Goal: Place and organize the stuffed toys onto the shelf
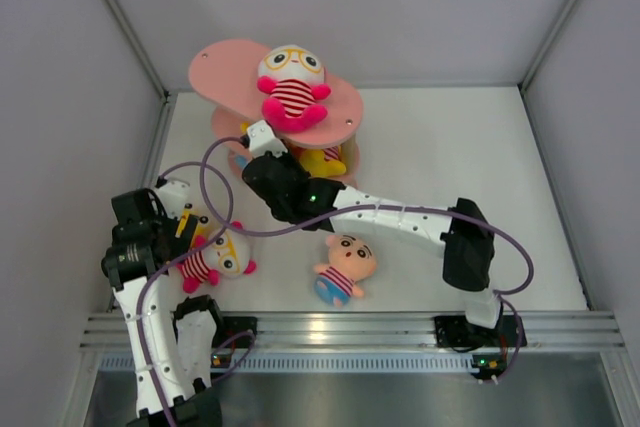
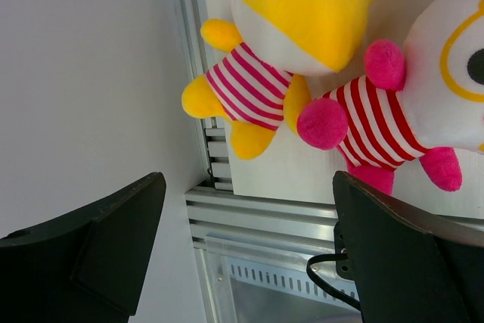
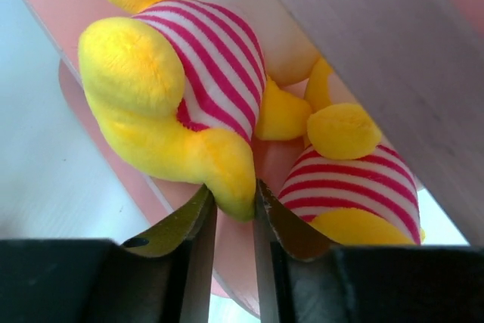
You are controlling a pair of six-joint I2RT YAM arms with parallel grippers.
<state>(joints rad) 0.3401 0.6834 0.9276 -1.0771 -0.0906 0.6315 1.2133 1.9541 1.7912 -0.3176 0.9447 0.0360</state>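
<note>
Yellow toy [image 3: 166,111] — foot between right gripper [image 3: 234,206] tips, jaws slightly parted

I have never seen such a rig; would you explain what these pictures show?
Two robot arms work at a table. One picture looks down from above; the others come from wrist cameras. The left gripper, wide open, hangs over a yellow toy and a pink-limbed toy on the table. A peach-faced toy lies nearby. The right gripper flanks the foot of a second yellow toy on the pink shelf; whether it grips, I cannot tell. Another pink-limbed toy sits on top.
</note>
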